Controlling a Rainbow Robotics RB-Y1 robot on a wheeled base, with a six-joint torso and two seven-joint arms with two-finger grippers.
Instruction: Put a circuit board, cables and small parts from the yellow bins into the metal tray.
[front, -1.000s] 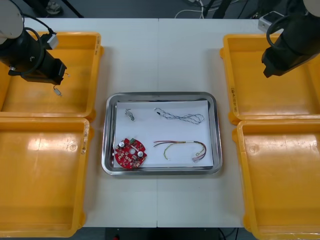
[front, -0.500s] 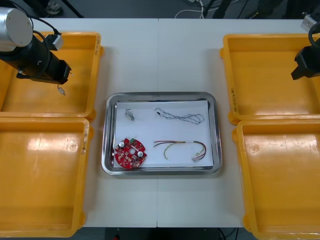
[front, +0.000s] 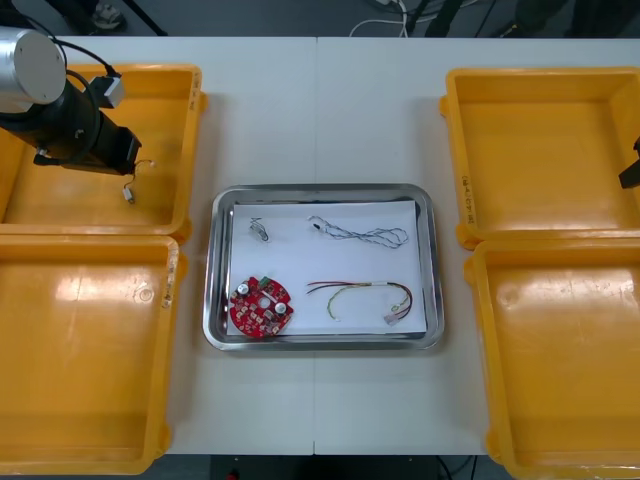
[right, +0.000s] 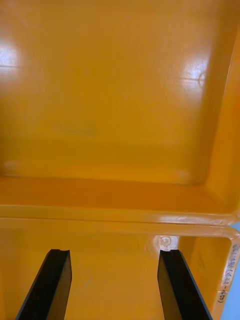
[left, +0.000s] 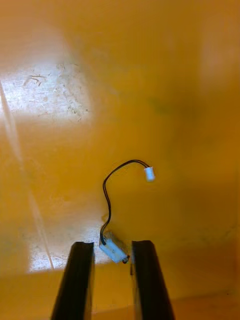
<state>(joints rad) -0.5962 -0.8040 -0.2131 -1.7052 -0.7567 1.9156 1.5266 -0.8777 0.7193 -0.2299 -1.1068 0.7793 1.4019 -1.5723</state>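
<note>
At the counter's far left corner, the left tool (left: 112, 245) is hanging above the floor of a glossy yellow plastic bin (front: 160, 78). It is letting go of the white plug at one end of a short black cable (left: 106, 200). The rest of the wire is curling free beyond the fingers, with a second white plug at its loose end.

In the middle of the counter, a shiny rectangular metal tray (front: 320, 189), white inside, is holding four things:
- a small metal part (front: 259, 229), toward the counter's far left corner
- a round red circuit board (front: 262, 306), toward the near left corner
- a thin twisted cable (front: 360, 234), toward the far right corner
- a red and yellow cable (front: 366, 294), toward the near right corner

At the counter's right edge, the right tool (right: 115, 252) is waiting released, its fingers wide apart. It is above the rim where the two right-hand yellow bins (front: 545, 243) are meeting.

The main risk is the release. The plug is sitting tilted between the fingers and seems no longer pinched, so a quick swing away may be knocking it. The loose end is another worry. It could be snagging on the fingers as they are lifting away.
</note>
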